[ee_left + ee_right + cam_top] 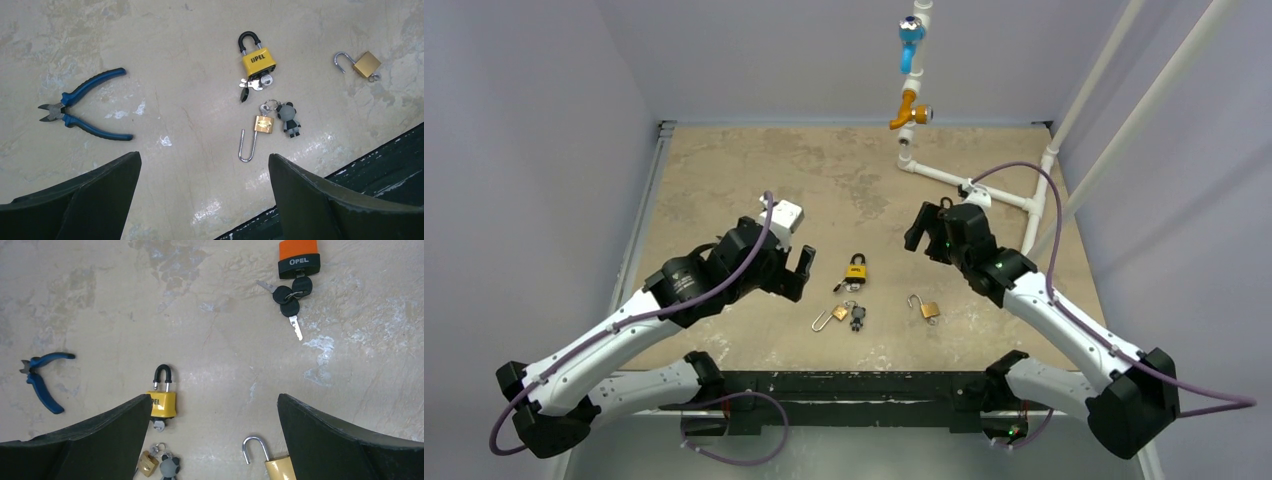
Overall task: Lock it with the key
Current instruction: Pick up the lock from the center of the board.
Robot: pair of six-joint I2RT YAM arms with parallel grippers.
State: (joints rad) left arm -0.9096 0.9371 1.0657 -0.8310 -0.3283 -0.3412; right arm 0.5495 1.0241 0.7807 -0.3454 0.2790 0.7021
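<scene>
**Both hands released above the padlocks**

The left hand (796, 272) and right hand (921, 232) are held spread wide over the surface (724, 180), with nothing grasped. Between them the yellow padlock (856, 268) is laid flat, shackle open, with keys (254, 84) at its base. Nearer the arms, a long-shackled brass padlock (832, 316) and a small brass padlock (927, 308) are seen, both shackles swung open.
</scene>
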